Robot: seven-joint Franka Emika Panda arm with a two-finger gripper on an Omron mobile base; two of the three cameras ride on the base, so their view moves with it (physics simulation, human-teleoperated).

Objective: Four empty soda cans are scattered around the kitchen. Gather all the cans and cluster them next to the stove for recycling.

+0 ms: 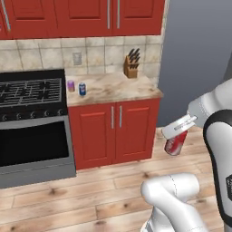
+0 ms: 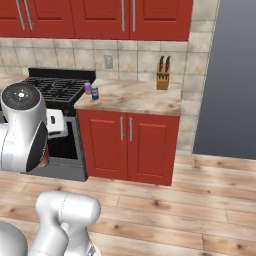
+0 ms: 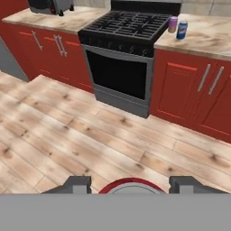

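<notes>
One stove [image 1: 31, 118], black, left of the marble counter [image 1: 118, 88]; hand view adds a toaster [image 3: 49, 5] on the far-left counter. Purple can [image 1: 70, 85] and blue can [image 1: 82, 89] stand just beside the stove. Gripper [image 1: 177, 131] pinches a red can [image 1: 175, 143] above the floor, its rim [image 3: 131, 186] between the fingertips [image 3: 74, 184].
</notes>
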